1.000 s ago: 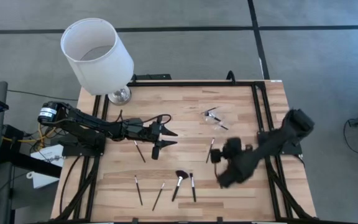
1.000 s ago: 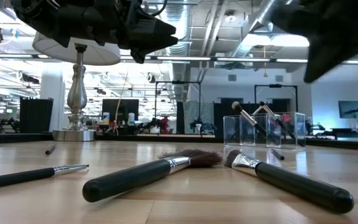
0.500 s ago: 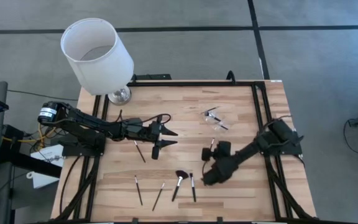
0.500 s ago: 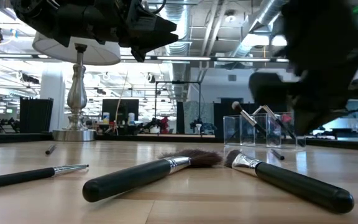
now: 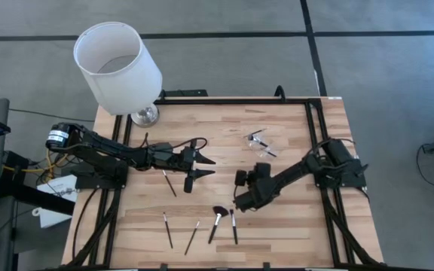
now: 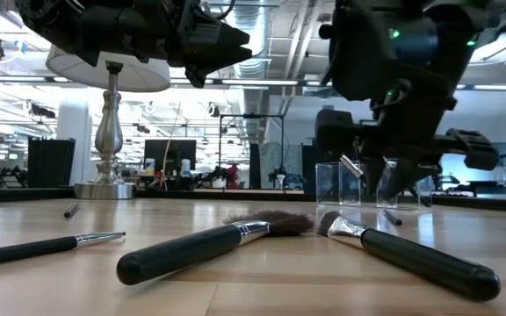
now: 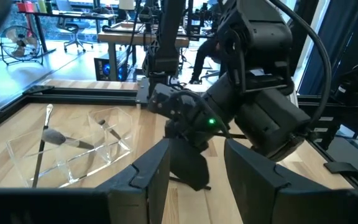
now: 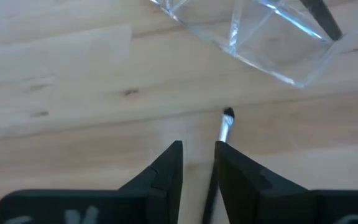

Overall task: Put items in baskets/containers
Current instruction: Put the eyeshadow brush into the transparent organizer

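Right gripper (image 5: 239, 203) sits low over the table's middle w/ fingers (image 8: 169, 165) a bit apart, nothing clamped, a slim brush (image 8: 224, 127) lying just past the tips. Clear container (image 5: 259, 143) is nearby w/ 3 brushes in it. Left gripper (image 5: 206, 167) hovers open, well apart, empty.
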